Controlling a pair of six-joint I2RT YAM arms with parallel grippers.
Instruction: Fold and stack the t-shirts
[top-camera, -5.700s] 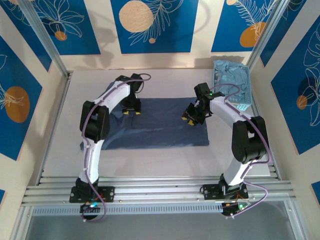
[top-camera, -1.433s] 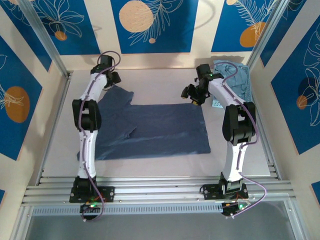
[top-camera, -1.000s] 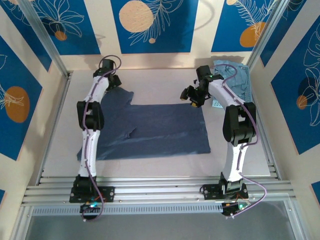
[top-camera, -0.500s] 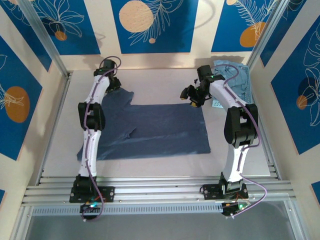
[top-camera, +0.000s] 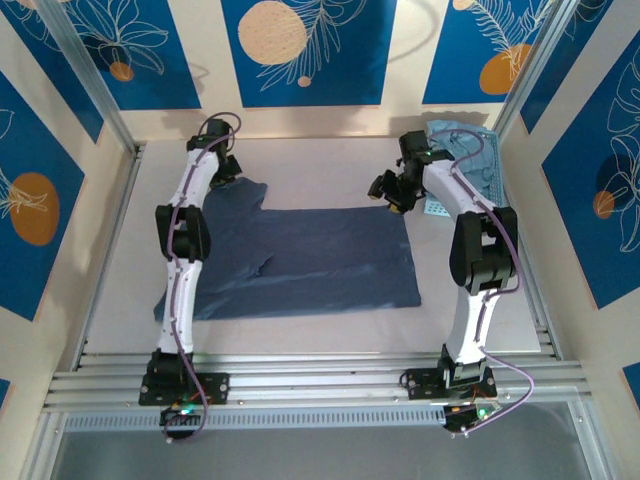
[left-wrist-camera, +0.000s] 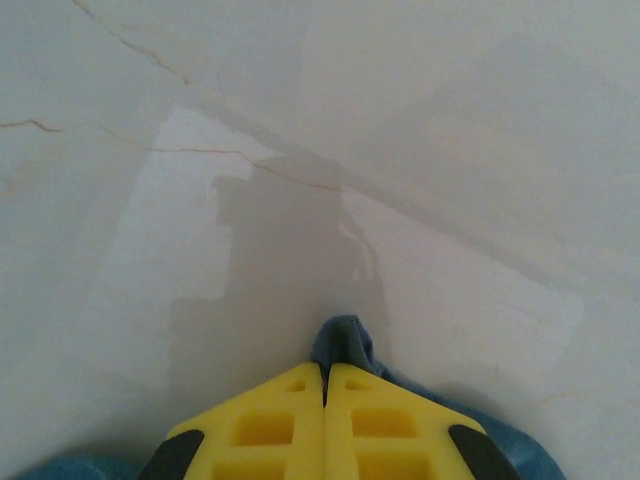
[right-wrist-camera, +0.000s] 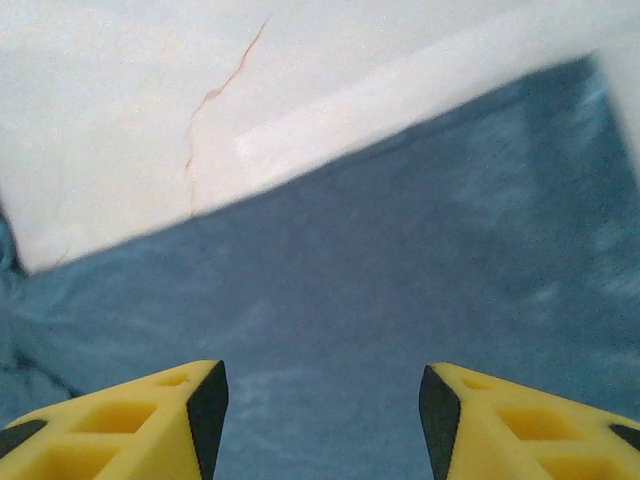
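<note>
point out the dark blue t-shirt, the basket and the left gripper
dark blue t-shirt (top-camera: 320, 250): top external view, middle of its flat body
basket (top-camera: 493, 185): top external view, right rim
left gripper (left-wrist-camera: 324, 375): left wrist view, between its shut yellow fingertips

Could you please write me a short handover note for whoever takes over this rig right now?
Left pincer: shut on the far-left corner of the dark slate-blue t-shirt.
Right pincer: open, above the shirt's far-right edge, holding nothing.
Things: dark shirt spread on the table; pale blue t-shirts in the basket at far right.
Done: dark shirt laid out.
Left: grip the right corner, fold this shirt, then fold the pale ones and stack all.
</note>
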